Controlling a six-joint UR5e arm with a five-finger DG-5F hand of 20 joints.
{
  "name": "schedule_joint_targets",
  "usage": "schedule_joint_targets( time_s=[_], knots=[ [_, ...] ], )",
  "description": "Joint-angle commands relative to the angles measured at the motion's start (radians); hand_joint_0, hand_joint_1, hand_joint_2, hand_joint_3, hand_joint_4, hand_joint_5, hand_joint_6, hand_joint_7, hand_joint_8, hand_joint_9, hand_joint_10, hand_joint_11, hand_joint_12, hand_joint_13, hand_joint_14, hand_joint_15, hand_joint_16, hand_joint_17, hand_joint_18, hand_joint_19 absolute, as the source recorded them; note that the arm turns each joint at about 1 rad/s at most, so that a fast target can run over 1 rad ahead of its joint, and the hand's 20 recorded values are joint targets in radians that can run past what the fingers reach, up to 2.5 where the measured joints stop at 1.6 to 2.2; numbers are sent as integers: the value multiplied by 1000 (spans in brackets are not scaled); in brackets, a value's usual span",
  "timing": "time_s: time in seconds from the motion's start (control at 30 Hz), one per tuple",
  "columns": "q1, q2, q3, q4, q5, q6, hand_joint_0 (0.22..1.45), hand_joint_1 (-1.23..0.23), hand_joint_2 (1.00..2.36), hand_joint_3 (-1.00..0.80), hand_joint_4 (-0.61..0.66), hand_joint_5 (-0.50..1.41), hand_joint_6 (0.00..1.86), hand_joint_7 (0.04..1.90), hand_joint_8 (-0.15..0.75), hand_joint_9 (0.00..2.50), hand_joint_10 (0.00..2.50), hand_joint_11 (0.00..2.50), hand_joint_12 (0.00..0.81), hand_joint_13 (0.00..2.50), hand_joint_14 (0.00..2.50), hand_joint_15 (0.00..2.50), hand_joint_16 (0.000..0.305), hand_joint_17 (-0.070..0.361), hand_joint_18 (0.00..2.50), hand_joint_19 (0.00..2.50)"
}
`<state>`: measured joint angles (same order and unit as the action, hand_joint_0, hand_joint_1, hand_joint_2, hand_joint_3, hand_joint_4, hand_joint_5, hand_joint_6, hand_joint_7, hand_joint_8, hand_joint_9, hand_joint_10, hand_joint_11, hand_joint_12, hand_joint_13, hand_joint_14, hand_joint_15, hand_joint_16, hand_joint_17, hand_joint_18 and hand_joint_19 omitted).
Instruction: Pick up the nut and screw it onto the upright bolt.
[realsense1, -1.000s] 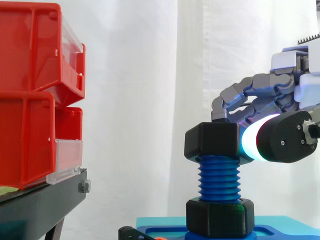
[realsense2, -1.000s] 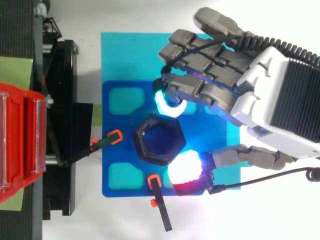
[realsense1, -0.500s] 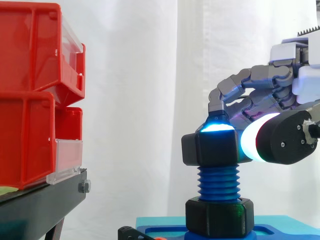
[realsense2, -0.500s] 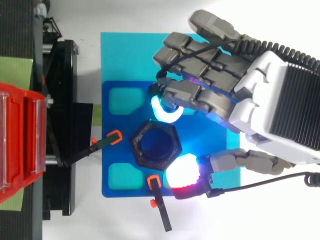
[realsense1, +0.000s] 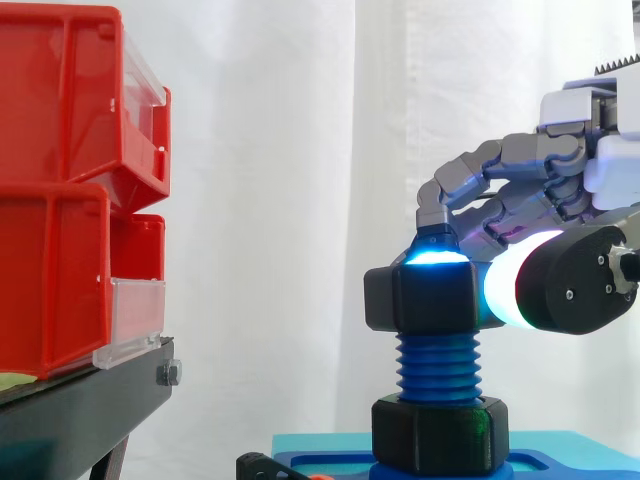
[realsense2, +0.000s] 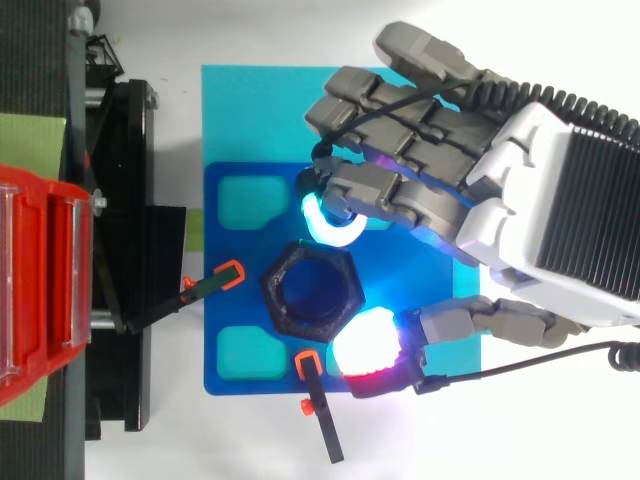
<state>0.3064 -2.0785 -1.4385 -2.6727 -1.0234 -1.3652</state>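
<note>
Side view first: you are looking at the blue bolt (realsense1: 437, 367) standing upright, and the black hex nut (realsense1: 425, 298) is sitting level on its very top, with several turns of thread showing bare beneath it. Below those threads a black hex collar (realsense1: 440, 435) is ringing the bolt's foot, where it is meeting the blue fixture plate (realsense1: 580, 468). The hand (realsense1: 535, 180) is reaching in from the side of the bolt away from the red bins (realsense1: 60, 180), fingers curled, and it is pinching the nut. The white-glowing thumb pad (realsense1: 512, 288) is pressing on the nut's flank on the hand's side of the bolt, while a cyan-glowing fingertip (realsense1: 432, 257) is showing just over the nut's upper edge. Looking down in the top view, you are seeing that same grip from above the bolt. The thumb pad is touching one corner of the nut, the cyan fingertip is lying close against the opposite side, and the bolt's blue end is showing through the nut's hole. The remaining fingers are curling farther from the bolt, clear of the nut. One orange-tipped clamp (realsense2: 230, 273) and a second clamp (realsense2: 310, 362) are lying near the bolt on the plate, which is resting on a cyan mat (realsense2: 250, 110). The bins are sitting on the black stand (realsense1: 80, 410), well apart from the bolt.
</note>
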Motion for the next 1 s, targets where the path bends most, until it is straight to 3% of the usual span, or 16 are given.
schedule_joint_targets(
  time_s=[0.0, 0.97],
  knots=[
    [-4, 0, 0, -3, -4, 0, 541, -601, 1000, -500, 241, -212, 721, 1125, 315, 499, 5, 172, 312, 319, 0, 0, 35, 78, 131, 0],
    [-24, 0, 0, -47, -14, 2, 542, -602, 1000, -500, 243, -211, 719, 1127, 315, 498, 5, 167, 312, 320, 0, 0, 35, 78, 131, 0]
  ],
)
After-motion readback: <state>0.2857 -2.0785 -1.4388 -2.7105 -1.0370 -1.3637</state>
